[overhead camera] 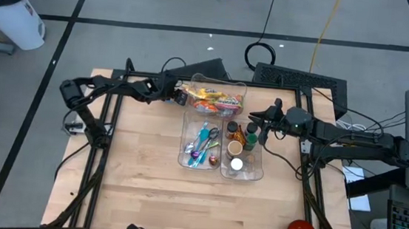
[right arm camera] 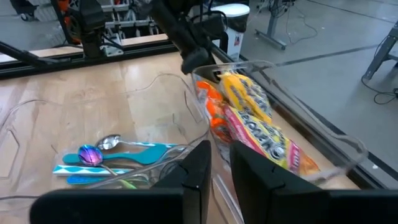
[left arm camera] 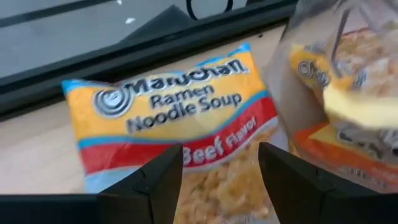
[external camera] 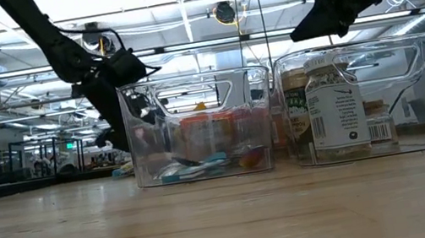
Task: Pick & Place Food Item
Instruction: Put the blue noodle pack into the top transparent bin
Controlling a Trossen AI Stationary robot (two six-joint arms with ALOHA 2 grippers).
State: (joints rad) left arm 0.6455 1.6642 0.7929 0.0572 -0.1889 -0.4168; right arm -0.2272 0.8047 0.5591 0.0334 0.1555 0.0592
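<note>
left gripper (left arm camera: 221,171) fingers spread around the ramen packet (left arm camera: 180,124); right gripper (right arm camera: 221,163) fingers nearly pressed together, empty

A ramen pack (left arm camera: 180,130) lies on the table (overhead camera: 146,191) right under my left gripper (left arm camera: 221,180), just outside the bin (overhead camera: 217,93). Jars (overhead camera: 237,143) stand below my right gripper (overhead camera: 264,127).
</note>
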